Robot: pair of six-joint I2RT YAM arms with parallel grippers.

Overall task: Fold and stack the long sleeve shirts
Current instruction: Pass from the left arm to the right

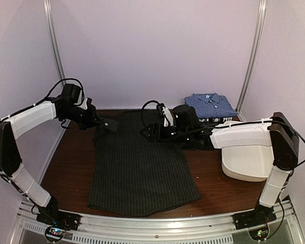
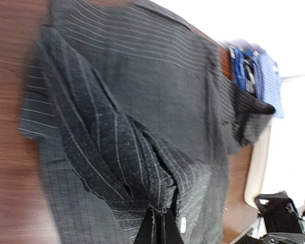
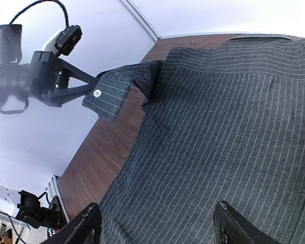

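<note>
The dark charcoal pinstriped shirt lies spread on the wooden table, collar end at the back. My left gripper is shut on its sleeve cuff and holds it lifted over the shirt's back left corner. In the left wrist view the fingers pinch the cuff beside a white button. My right gripper is open and empty just above the shirt's upper right part. The right wrist view shows the held cuff. The blue checked shirt lies folded at the back right, on a dark folded item with white marks.
A white plastic tub stands at the right, under my right arm. Bare wooden table shows left of the shirt and also to its right. Pale walls enclose the back and sides.
</note>
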